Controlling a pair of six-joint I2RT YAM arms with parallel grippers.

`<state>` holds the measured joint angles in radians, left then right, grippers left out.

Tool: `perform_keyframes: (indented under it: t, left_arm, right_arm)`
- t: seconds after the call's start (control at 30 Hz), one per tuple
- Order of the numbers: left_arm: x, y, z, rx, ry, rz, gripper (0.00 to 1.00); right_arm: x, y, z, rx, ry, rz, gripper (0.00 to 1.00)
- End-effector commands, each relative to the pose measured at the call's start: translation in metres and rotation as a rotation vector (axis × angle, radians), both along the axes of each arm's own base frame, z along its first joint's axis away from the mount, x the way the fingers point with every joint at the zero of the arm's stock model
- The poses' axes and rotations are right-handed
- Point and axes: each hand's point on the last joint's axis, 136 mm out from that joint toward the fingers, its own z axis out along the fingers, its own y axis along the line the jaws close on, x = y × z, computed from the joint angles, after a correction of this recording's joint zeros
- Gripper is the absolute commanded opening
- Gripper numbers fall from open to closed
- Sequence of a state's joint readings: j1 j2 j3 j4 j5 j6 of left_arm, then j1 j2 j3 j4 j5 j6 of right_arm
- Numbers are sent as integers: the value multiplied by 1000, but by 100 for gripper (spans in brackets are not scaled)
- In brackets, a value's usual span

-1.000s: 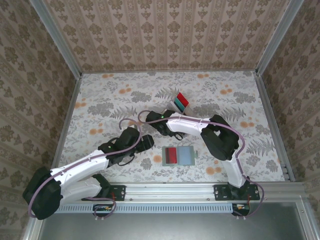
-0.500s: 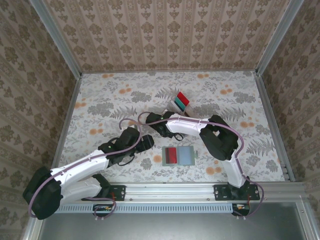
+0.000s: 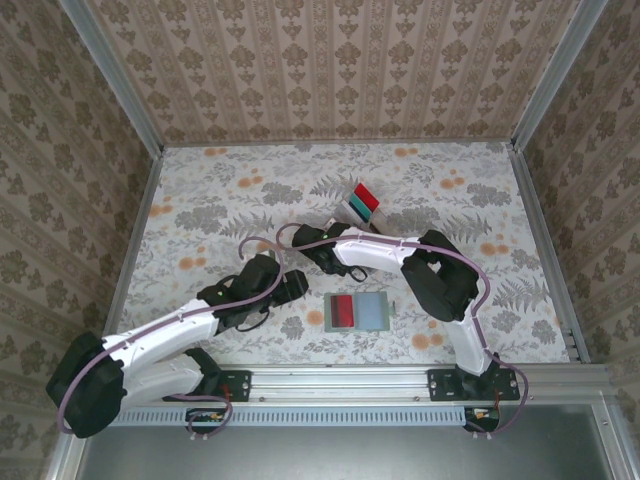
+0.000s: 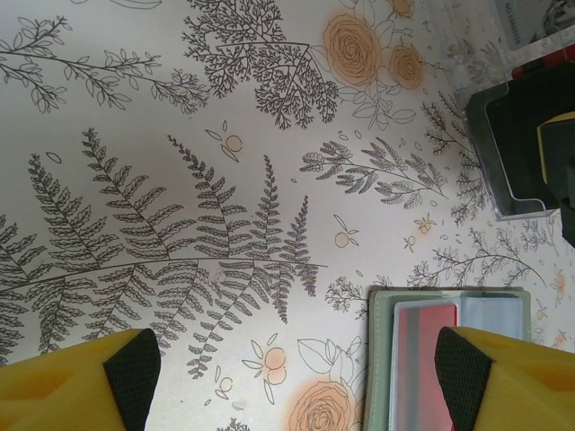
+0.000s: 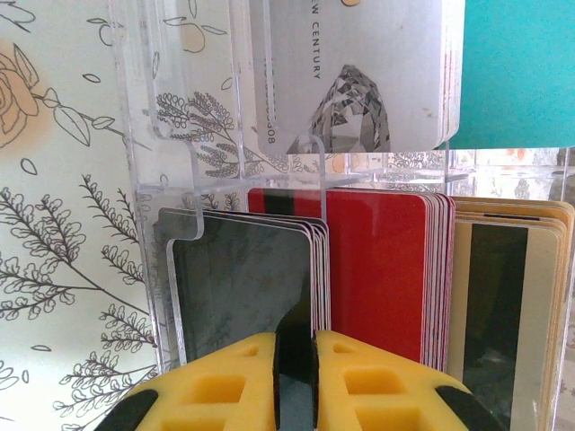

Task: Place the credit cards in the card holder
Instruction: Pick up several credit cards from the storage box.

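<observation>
The bottom edge crops the card holder [image 4: 379,359] and the red card [image 4: 422,377] inside it.

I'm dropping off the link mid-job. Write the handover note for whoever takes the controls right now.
The left gripper is open and empty, over the table beside the card holder.
The right gripper looks shut on the edge of a black card standing in the clear rack.
The card holder lies open and flat.
Done: one red card sits in its left pocket.
Left: pull the black card and pocket it. The rack also holds the red stack, beige stack and teal card.
</observation>
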<state>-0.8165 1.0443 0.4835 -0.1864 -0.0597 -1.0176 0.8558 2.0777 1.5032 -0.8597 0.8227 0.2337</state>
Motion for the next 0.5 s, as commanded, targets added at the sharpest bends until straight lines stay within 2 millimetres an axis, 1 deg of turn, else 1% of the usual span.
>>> perform_keyframes:
  t: [0.0, 0.3, 0.43, 0.47]
  left_arm:
    - [1, 1, -2, -1, 15, 11, 83]
    - [0, 0, -2, -3, 17, 10, 83]
    - [0, 0, -3, -3, 19, 10, 83]
    - [0, 0, -3, -2, 21, 8, 83]
  right_arm:
    - [1, -6, 17, -3, -27, 1, 12]
    - [-1, -6, 24, 20, -24, 5, 12]
    - [-4, -2, 24, 57, 6, 6, 8]
    - [-5, -1, 24, 68, 11, 5, 8]
